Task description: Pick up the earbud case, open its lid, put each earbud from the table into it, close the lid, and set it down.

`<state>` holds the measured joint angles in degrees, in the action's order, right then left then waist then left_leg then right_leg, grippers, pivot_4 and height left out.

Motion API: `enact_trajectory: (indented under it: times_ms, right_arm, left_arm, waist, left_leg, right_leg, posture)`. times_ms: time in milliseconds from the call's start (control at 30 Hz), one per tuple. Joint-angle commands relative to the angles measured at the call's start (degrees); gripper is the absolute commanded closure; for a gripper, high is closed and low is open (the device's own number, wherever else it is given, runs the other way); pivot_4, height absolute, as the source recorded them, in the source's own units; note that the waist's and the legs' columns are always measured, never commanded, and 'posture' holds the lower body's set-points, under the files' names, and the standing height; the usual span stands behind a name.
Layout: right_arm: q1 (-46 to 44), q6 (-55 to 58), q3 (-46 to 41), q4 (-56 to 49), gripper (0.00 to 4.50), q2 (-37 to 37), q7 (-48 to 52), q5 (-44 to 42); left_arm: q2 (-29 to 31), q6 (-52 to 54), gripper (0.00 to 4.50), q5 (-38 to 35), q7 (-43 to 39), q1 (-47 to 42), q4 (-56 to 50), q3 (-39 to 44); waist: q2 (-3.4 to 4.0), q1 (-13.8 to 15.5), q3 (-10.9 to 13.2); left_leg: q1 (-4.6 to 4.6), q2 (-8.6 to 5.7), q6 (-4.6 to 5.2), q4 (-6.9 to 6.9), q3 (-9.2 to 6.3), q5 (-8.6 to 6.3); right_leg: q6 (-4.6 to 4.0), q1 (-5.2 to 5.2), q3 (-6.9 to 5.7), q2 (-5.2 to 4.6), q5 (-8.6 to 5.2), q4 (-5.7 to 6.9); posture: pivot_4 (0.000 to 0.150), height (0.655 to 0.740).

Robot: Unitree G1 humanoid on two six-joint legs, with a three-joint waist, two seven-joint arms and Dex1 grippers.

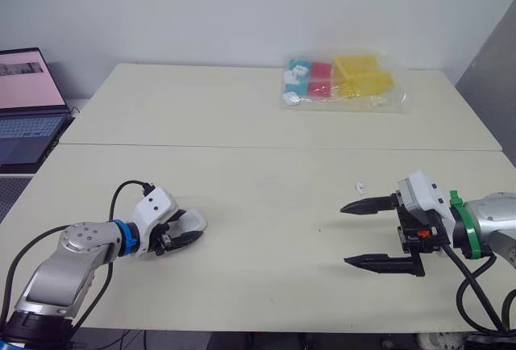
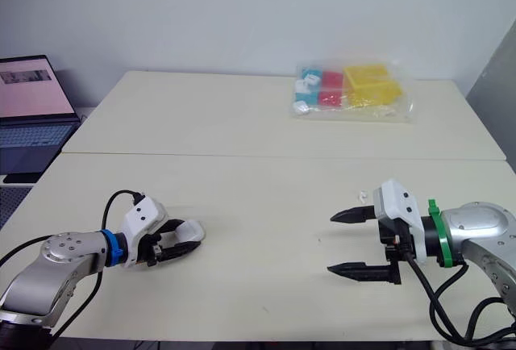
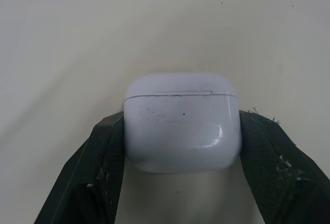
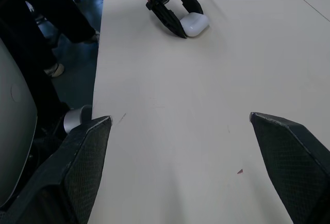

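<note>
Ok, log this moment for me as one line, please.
left claw: shut on earbud case | lid: closed | right claw: open, empty, over table | loose earbud: one seen on table near right claw | stage: case gripped, not opened

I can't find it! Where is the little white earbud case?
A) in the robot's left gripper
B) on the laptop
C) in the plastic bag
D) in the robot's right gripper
A: the left gripper is clamped on both sides of the earbud case.

A plain lab or office room.
Two pale work tables (image 1: 201, 112) stand joined before a bare white wall (image 1: 201, 11), with an open laptop (image 1: 28, 104) at the left side.
</note>
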<state>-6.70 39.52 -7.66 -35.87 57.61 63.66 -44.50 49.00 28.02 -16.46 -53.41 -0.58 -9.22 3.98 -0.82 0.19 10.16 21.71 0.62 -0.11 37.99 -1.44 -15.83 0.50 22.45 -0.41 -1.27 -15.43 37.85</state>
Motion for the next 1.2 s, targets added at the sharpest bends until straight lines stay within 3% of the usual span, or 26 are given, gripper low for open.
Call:
enact_trajectory:
  times_ms: [33,433,700,900,1033,1200]
  right_arm:
    - [-0.38,-0.93,-1.06,-0.94,0.00,0.27,0.30,-0.40]
    - [-2.31,-0.91,-1.23,-0.01,0.00,1.12,0.15,0.27]
    - [-4.67,10.57,-4.63,1.68,0.00,2.86,-6.59,-5.28]
    - [-10.63,24.80,-5.63,2.53,0.00,1.19,-18.54,-17.05]
    - [-16.07,33.69,-3.88,4.98,0.00,-3.92,-31.82,-27.09]
    - [-20.87,36.61,-0.61,8.02,0.00,-12.05,-46.20,-34.18]
  left_arm:
    - [-0.18,-2.25,1.71,0.09,-2.86,1.38,0.05,-2.22]
    - [-0.13,-9.35,1.71,-0.06,-8.89,-1.54,-2.93,-4.86]
    - [-6.76,-17.77,1.71,1.61,-10.41,-13.51,-2.53,-11.43]
    - [-14.80,-30.89,1.71,6.73,-8.83,-22.54,4.99,-15.55]
    - [-18.76,-41.85,1.71,11.30,-7.32,-26.65,9.89,-17.82]
    - [-22.29,-49.56,1.71,13.87,-5.13,-29.44,13.41,-19.10]
  waist:
    - [0.00,0.00,0.00]
    - [-0.03,0.27,0.03]
    - [-0.13,0.76,0.10]
    - [-0.19,0.78,0.14]
    - [-0.21,0.75,0.15]
    - [-0.21,0.73,0.15]
  left_leg:
    - [0.00,0.00,0.00,0.00,0.00,0.00]
    - [0.10,-0.02,-0.01,-0.01,0.00,0.00]
    - [0.14,-0.03,0.00,0.04,0.00,0.00]
    - [0.24,-0.04,0.00,0.04,0.02,0.00]
    - [0.23,-0.03,0.00,0.04,0.00,0.00]
    - [0.28,-0.05,0.01,0.06,-0.01,0.00]
  right_leg:
    - [0.00,0.00,0.00,0.00,0.00,0.00]
    - [-0.10,0.01,-0.02,-0.03,0.06,-0.14]
    - [-0.13,0.01,-0.03,-0.02,0.15,-0.13]
    - [-0.16,0.11,-0.02,0.05,0.17,-0.09]
    - [-0.17,0.12,0.00,0.10,0.17,-0.05]
    - [-0.14,0.15,0.02,0.11,0.19,0.02]
  posture:
    - [0.150,0.7400]
    - [0.150,0.7400]
    - [0.150,0.7400]
    - [0.150,0.7400]
    - [0.150,0.7400]
    - [0.150,0.7400]
